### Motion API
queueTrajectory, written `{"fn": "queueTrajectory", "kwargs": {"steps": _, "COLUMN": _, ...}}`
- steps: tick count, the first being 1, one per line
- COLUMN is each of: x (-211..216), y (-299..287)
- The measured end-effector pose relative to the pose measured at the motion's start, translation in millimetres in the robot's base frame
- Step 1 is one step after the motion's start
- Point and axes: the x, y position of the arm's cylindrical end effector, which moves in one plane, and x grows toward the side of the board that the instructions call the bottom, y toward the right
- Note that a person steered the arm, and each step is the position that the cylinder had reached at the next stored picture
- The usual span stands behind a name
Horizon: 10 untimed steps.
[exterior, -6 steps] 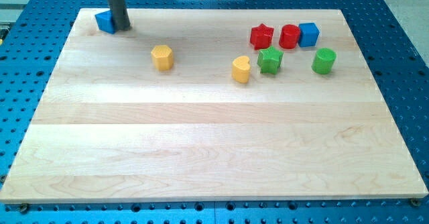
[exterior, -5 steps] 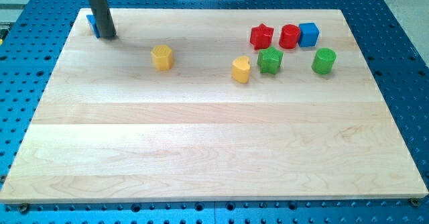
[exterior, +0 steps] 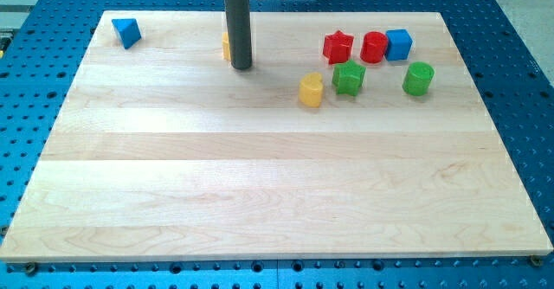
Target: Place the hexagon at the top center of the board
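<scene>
Rod position first: we find our tip (exterior: 241,67) on the wooden board (exterior: 260,185), upper middle of the frame. No gripper is fitted, so no spread or pinch can be reported. The yellow hexagon (exterior: 226,46) sits directly behind the rod, mostly hidden; only a sliver shows at the rod's left edge, and we cannot tell whether they touch. A blue triangle (exterior: 126,32) lies in the upper left corner. Toward the upper right stand a yellow heart (exterior: 312,90), green star (exterior: 349,78), green cylinder (exterior: 418,79), red star (exterior: 338,47), red cylinder (exterior: 374,47) and blue cube (exterior: 398,43). The board rests on a blue perforated worktop (exterior: 519,81).
</scene>
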Motion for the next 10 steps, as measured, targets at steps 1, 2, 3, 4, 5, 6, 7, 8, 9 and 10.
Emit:
{"fn": "queueTrajectory", "kwargs": {"steps": 1, "x": 0, "y": 0}}
{"fn": "queueTrajectory", "kwargs": {"steps": 2, "x": 4, "y": 0}}
{"fn": "queueTrajectory", "kwargs": {"steps": 3, "x": 12, "y": -9}}
{"fn": "queueTrajectory", "kwargs": {"steps": 4, "x": -11, "y": -7}}
{"fn": "queueTrajectory", "kwargs": {"steps": 5, "x": -7, "y": -6}}
{"fn": "queueTrajectory", "kwargs": {"steps": 6, "x": 4, "y": -58}}
{"fn": "queueTrajectory", "kwargs": {"steps": 7, "x": -50, "y": -52}}
{"fn": "queueTrajectory", "kwargs": {"steps": 8, "x": -52, "y": -13}}
{"fn": "queueTrajectory", "kwargs": {"steps": 9, "x": -48, "y": 21}}
{"fn": "queueTrajectory", "kwargs": {"steps": 10, "x": -44, "y": 28}}
